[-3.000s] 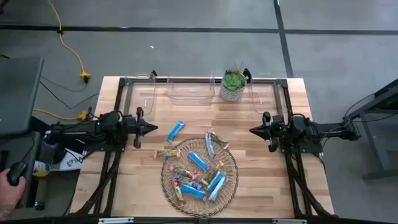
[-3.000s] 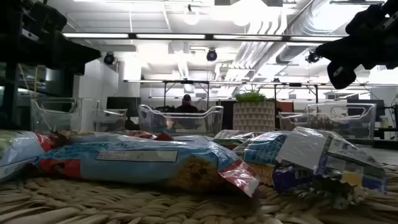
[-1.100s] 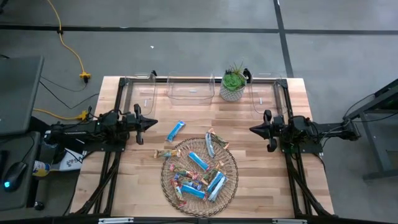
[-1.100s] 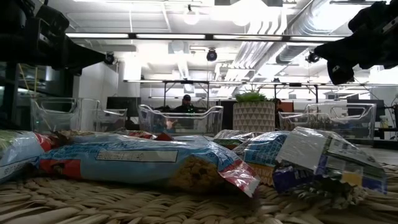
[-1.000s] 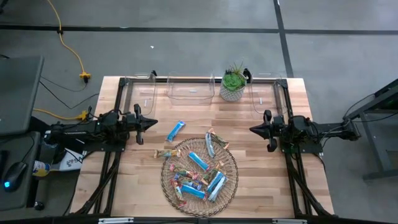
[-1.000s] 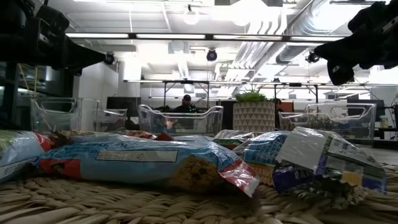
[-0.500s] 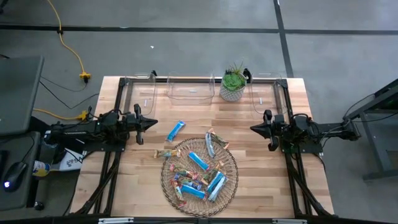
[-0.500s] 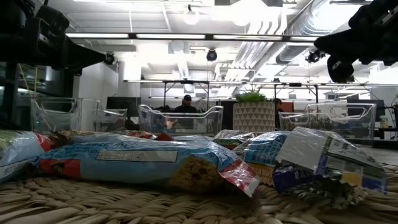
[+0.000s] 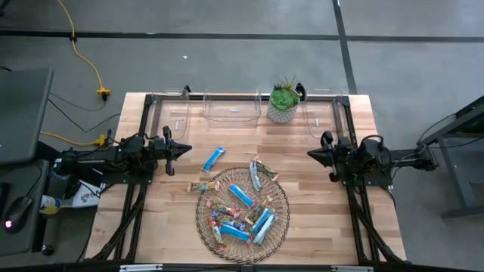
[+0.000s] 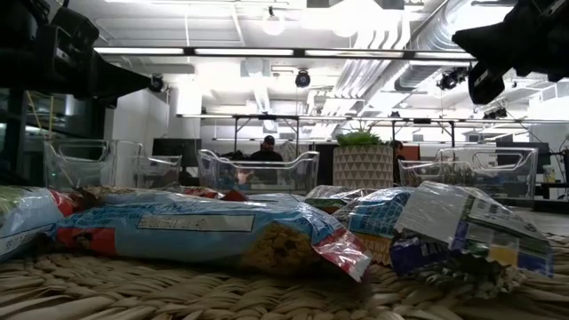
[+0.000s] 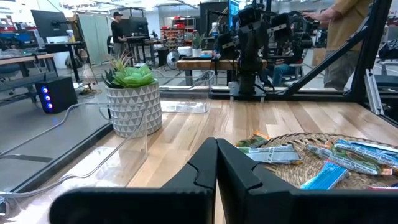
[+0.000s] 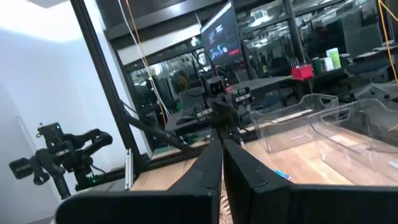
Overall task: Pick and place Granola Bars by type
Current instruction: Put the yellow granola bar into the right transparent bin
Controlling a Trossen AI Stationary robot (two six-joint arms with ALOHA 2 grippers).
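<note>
Several granola bars point(image 9: 240, 209), blue-white and tan with red-green print, lie heaped in a round woven basket point(image 9: 281, 213). One blue bar point(image 9: 214, 159) lies on the wood left of the basket. A tan bar point(image 9: 199, 186) rests at the basket's left rim. My left gripper point(image 9: 187, 151) is shut and hovers left of the blue bar; its fingers show in the wrist view point(image 11: 216, 152). My right gripper point(image 9: 309, 155) is shut and hovers right of the basket, tipped upward point(image 12: 222, 148). Up close, a blue-white bar point(image 10: 191, 227) fills the low view.
Three clear plastic bins point(image 9: 232, 110) point(image 9: 172, 113) point(image 9: 321, 115) stand along the far edge. A potted green plant point(image 9: 283, 102) stands between the middle and right bins. Bare wood lies between the bins and the basket. People stand in the room behind.
My right gripper has risen, its fingers staying shut. The bars and the basket lie as before.
</note>
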